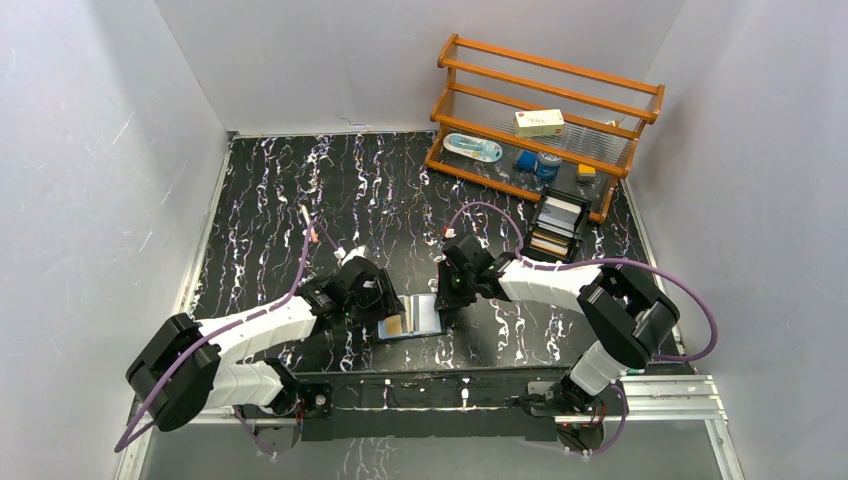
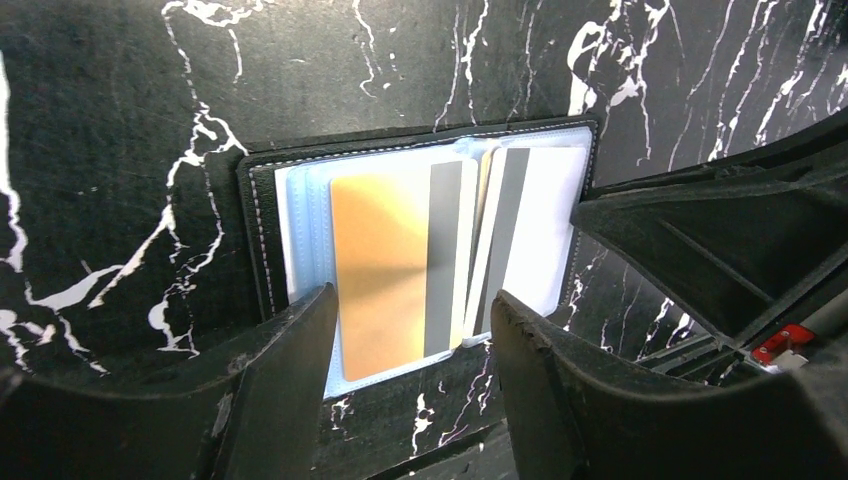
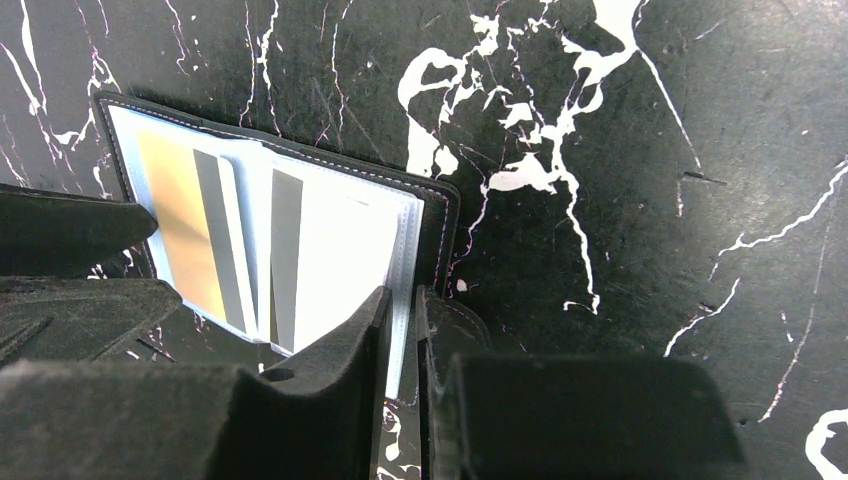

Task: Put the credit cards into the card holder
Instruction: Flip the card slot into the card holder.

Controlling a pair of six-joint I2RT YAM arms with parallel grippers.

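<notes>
The card holder [image 1: 428, 316] lies open on the black marbled table between my two grippers. In the left wrist view its black rim [image 2: 258, 220] frames silvery-blue pockets. A tan-orange credit card [image 2: 380, 270] with a grey stripe sits in the left pocket, and a white credit card [image 2: 545, 230] with a grey stripe in the right one. My left gripper [image 2: 412, 295] is open and empty, over the holder's near edge. My right gripper [image 3: 402, 295] is shut on the holder's right edge [image 3: 440, 230], with the sleeve rim between its fingers. Both cards [image 3: 180, 220] [image 3: 335, 260] show in the right wrist view.
A wooden rack [image 1: 545, 110] with small items stands at the back right. A black open-topped box [image 1: 558, 225] with more cards stands in front of it. White walls close in the table on three sides.
</notes>
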